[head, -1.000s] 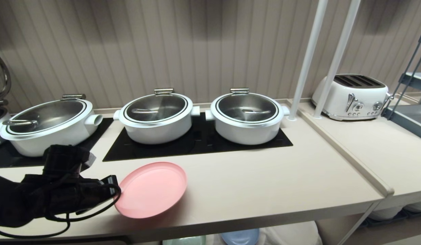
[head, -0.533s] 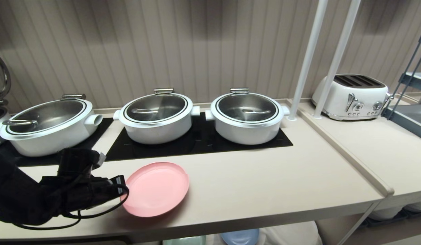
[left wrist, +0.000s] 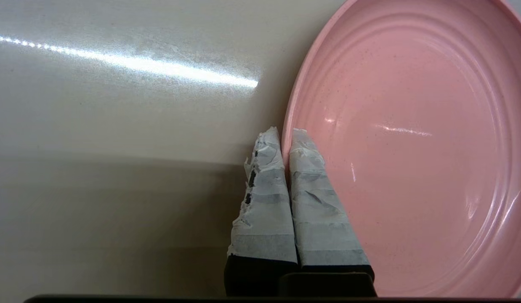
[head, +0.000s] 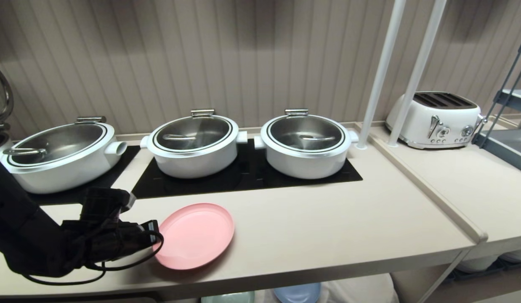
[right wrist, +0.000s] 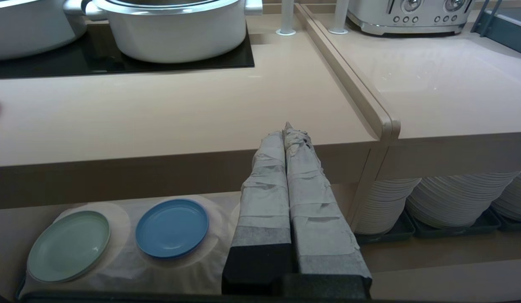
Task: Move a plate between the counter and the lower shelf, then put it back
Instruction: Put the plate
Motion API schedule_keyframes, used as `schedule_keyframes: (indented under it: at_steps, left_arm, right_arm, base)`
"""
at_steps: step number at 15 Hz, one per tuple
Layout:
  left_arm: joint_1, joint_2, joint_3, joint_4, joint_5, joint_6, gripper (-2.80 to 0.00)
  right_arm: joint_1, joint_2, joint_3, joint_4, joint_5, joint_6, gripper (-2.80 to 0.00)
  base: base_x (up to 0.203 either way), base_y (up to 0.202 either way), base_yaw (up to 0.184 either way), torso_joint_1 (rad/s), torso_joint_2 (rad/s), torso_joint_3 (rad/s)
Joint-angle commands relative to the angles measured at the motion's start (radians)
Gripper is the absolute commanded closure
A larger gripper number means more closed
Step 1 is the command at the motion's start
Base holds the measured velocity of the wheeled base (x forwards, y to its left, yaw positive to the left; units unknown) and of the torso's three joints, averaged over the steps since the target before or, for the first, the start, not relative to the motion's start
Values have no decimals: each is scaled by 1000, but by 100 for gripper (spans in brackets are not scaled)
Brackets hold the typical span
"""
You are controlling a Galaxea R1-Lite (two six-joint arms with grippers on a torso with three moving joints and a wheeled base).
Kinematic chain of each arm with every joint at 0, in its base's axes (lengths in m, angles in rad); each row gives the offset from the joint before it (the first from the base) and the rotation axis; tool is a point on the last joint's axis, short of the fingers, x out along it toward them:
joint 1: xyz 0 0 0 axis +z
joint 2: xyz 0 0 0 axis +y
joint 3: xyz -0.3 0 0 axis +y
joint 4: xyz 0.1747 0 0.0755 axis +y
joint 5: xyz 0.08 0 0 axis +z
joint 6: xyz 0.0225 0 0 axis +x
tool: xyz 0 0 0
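Plate [head: 197,235] lower now, L pincer [head: 153,231] advanced

Left hand [head: 153,232] closed, low.

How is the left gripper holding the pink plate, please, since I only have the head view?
Observer: The left gripper is shut on the plate at its rim, one finger inside, one outside.
Operator: Where is the right gripper?
Observer: The right gripper hangs shut and empty before the front edge of the counter.
Operator: What lies underneath?
Observer: A green plate and a blue plate lie side by side, apart, on the lower shelf.
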Motion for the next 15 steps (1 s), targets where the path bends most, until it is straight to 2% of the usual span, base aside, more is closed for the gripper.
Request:
schedule_keyframes:
  at_steps: [1,8,9,15]
  left_arm:
    - [0,7,-2,-2,-2,-2,0]
    - [-2,10,-2,-4,-2,-2,0]
    - [-2,10,-2,-4,-3,-2,-280]
    - [-2,13,-11,-46,-2,-2,-280]
  right_arm:
    - [-1,0,0,0,1,0,0]
    - [0,0,0,0,0,0,0]
    - [0,0,0,0,1,0,0]
    - [0,0,0,0,0,0,0]
  base:
    - [0,0,0,0,0,0]
    - [0,0,0,0,0,0]
    - [0,0,0,0,0,0]
    - [0,0,0,0,0,0]
